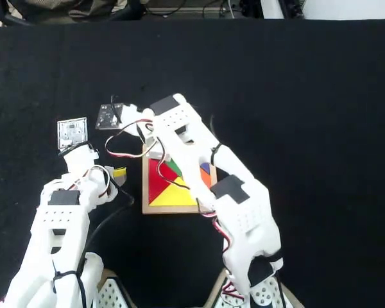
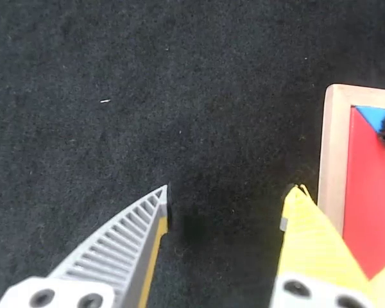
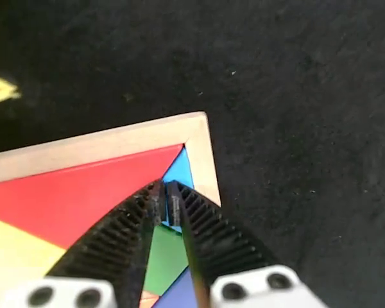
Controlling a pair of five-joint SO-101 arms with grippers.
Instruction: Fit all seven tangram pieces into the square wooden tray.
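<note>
Black table [image 1: 308, 128], wooden tray [image 1: 145, 186] mid-table, red piece [image 1: 157, 183] and yellow piece [image 1: 173, 196] seated inside. Your right gripper [image 3: 165, 192], fingers pinched together on nothing, tips at the blue piece [image 3: 178, 172] in the tray's corner. Left gripper [image 2: 230, 190] hangs wide apart just outside the tray's rim. Risk: press off-centre & blue tilts, lifting neighbours; left fingers may nudge tray.

One wooden tray [image 1: 145, 189], six visible tangram pieces [image 3: 70, 192] in it, and two arms, left [image 1: 54, 224] and right [image 1: 244, 212].
</note>
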